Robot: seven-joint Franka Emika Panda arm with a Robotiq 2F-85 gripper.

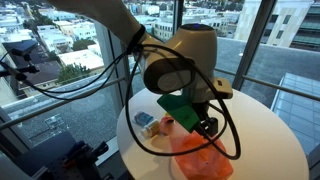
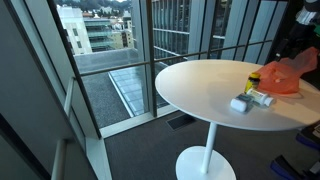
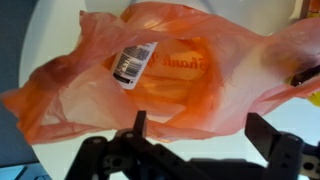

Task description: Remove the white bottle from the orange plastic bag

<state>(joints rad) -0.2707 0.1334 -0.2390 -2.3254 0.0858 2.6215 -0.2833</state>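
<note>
step: reach bottle | crumpled orange plastic bag [image 3: 190, 70] on table | Robotiq gripper [image 3: 200, 122] above, jaws spread, empty | white bottle visible inside, with barcode label [image 3: 135, 62] | advice: descend at label, pinch the body beneath — not loose film

White rounded arm [image 1: 190, 55], looping black cables [image 1: 233, 125], black claw [image 3: 200, 128]
</note>
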